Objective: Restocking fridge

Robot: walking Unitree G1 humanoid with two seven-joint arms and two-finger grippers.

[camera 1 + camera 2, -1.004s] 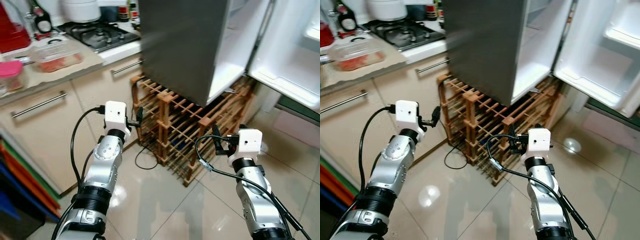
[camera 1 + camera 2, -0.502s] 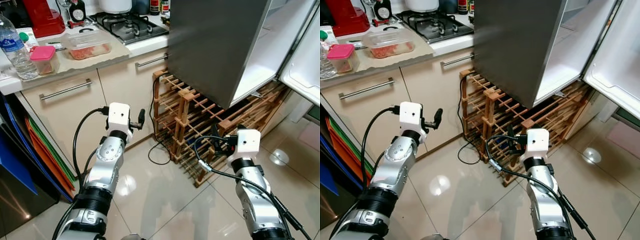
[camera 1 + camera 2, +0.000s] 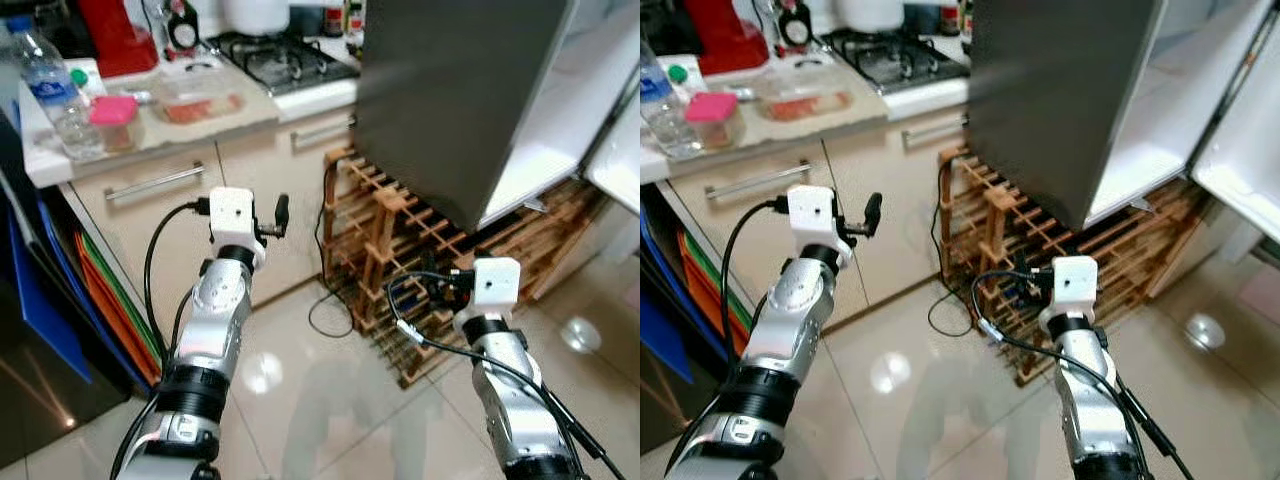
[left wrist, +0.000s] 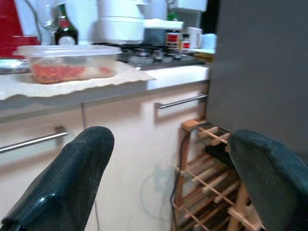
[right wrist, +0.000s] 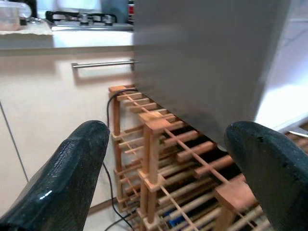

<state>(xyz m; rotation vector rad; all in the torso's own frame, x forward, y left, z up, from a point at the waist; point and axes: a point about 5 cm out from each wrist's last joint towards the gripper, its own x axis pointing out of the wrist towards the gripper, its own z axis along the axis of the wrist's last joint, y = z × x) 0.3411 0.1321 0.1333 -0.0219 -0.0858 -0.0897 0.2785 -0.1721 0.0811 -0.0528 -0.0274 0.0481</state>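
The fridge's grey side wall is at the upper right, with the white inside [image 3: 565, 120] and the open door to the right of it. On the counter [image 3: 150, 135] stand a clear food box with red food [image 3: 200, 102], a pink-lidded tub [image 3: 113, 115] and a water bottle [image 3: 55, 95]. My left gripper [image 3: 279, 213] is raised before the cabinet drawers, open and empty; its wrist view looks at the food box [image 4: 67, 62]. My right gripper [image 3: 438, 290] is held low, open and empty, facing the wooden wine rack [image 5: 159, 139].
A gas hob [image 3: 285, 60] sits on the counter beside the fridge. The wine rack [image 3: 400, 250] stands on the floor under the fridge's body, with a black cable [image 3: 325, 310] beside it. Coloured boards [image 3: 100, 300] lean at the left. Glossy tiled floor [image 3: 330, 400] lies ahead.
The whole view has swung left, so the counter and bottle show more and the fridge less. Both arms stay held out in front, grippers open as before.
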